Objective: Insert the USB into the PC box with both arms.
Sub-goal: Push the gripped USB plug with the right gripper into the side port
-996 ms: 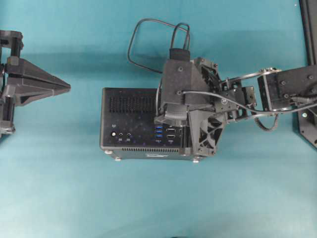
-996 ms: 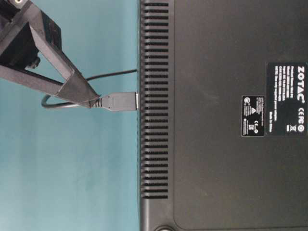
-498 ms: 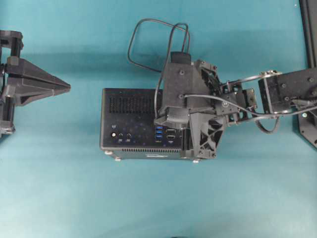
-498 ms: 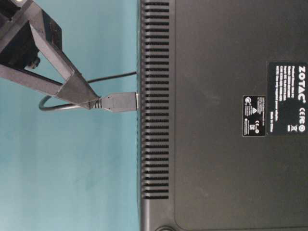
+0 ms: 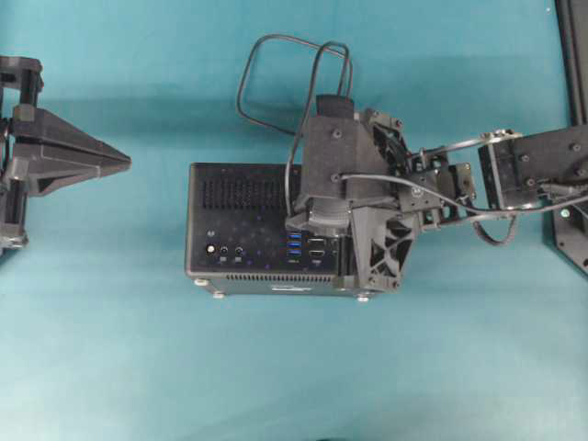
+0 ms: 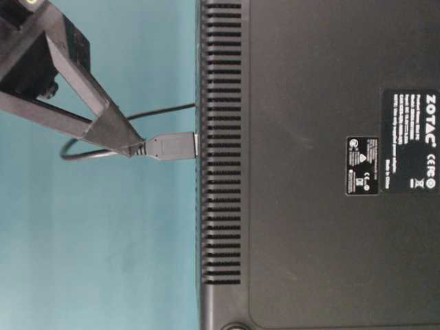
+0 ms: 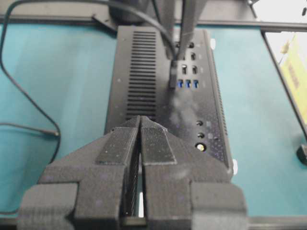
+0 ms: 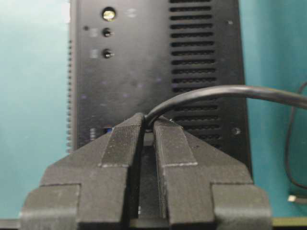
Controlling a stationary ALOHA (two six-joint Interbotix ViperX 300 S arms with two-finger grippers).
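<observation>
Desk: a teal surface point(image 5: 138, 349) is seen under everything, plain and matte.

PC box: the black case point(image 5: 239, 230) is laid on the desk near the middle of the overhead view, its port face turned upward. A vent grille point(image 5: 243, 193) and a row of blue sockets point(image 5: 294, 245) are shown on that face, with small silver feet along the near edge. In the table-level view a label side point(image 6: 405, 141) printed ZOTAC is presented.

USB: the thin black cable point(image 5: 266, 83) is looped on the desk behind the box. The grey plug point(image 6: 170, 146) is held level in the table-level view, its metal tip touching the edge of the box; how far it is seated cannot be told.

Right fingers: the right fingers point(image 8: 158, 139) are clamped on the cable just behind the plug, as seen from the right wrist camera, where the cable is pinched at the tips and bends away to the right. The right arm point(image 5: 533, 170) is reached in over the right part of the box.

Left fingers: the left fingers point(image 7: 120, 143) are pressed together with nothing between them, and are kept well apart from the box, at the left edge of the overhead view point(image 5: 124, 163).
</observation>
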